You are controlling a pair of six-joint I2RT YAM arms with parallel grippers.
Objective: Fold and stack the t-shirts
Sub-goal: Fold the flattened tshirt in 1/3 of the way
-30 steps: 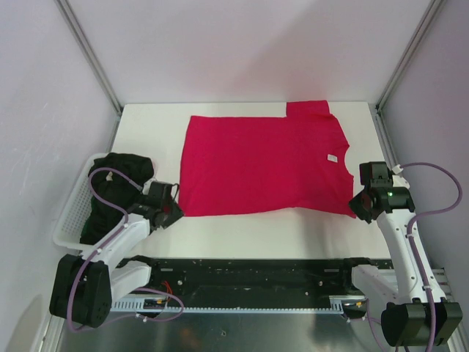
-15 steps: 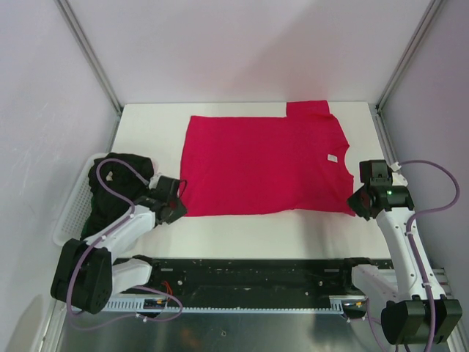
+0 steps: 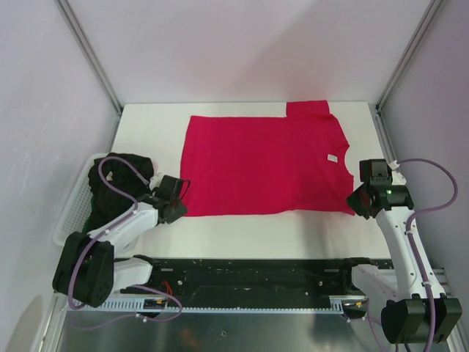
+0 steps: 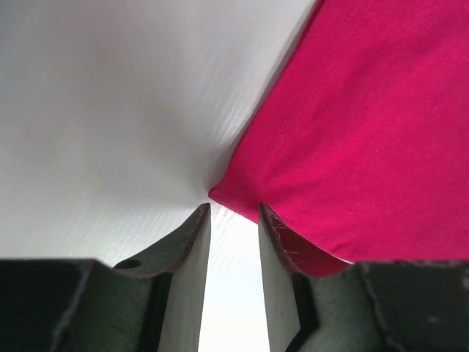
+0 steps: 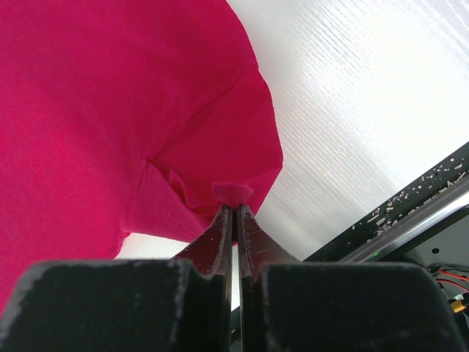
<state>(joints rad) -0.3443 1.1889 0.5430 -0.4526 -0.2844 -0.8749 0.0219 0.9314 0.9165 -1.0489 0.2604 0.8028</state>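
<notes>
Slippage looked likely: crimson t-shirt [image 3: 260,165] lay flat on the tabletop [image 3: 242,227] beside the basket [image 3: 67,220], its far-from-basket corner pinched by only a tuft in the right end effector [image 5: 234,207]; the left end effector [image 4: 233,213], narrowly parted basket-side, held nothing.

- Right gripper [image 5: 234,213]: two dark fingers [image 5: 212,246] pressed together, nipping a small raised tuft at the edge of the cloth.
- Crimson t-shirt [image 5: 110,95]: plain red cloth, lay flat on the table and filled the left and centre of the view; a rounded flap with a stitched hem reached toward the fingers, with a crease and a shallow fold beside the pinched spot.
- Table [image 5: 366,110]: white, faint wood-grain texture, bare to the right of the cloth.
- Black rail [image 5: 410,220]: ran along the table's edge, speckled with pale flecks.
- Red wires [image 5: 448,277]: beyond the rail, only partly in view.
</notes>
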